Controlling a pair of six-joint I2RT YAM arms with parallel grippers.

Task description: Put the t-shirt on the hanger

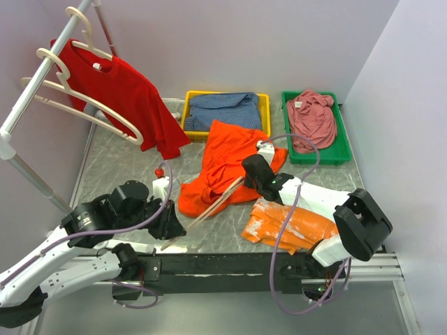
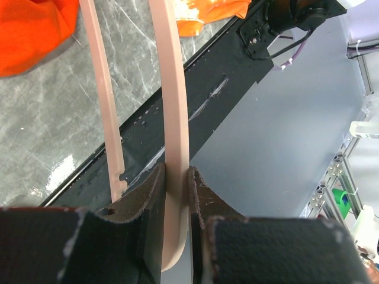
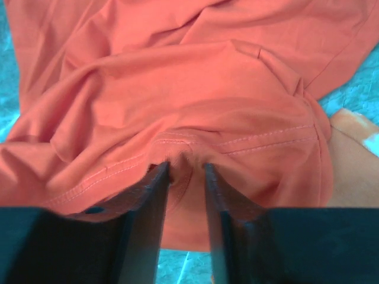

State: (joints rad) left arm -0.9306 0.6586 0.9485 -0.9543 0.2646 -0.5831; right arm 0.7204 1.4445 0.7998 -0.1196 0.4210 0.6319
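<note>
Tabletop [image 1: 126,164]: 2 trays [image 1: 226,93], 1 hanger [image 1: 209,206], 1 orange-red t-shirt [image 1: 223,157].

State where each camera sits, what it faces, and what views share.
Top external: above and behind, looking down at the table; both arms show.
Left wrist: on the left gripper, looking along the hanger it clamps; fingers show.
Right wrist: on the right gripper, facing the t-shirt it is closing on; fingers show.
Shared: all three see the t-shirt.
</note>
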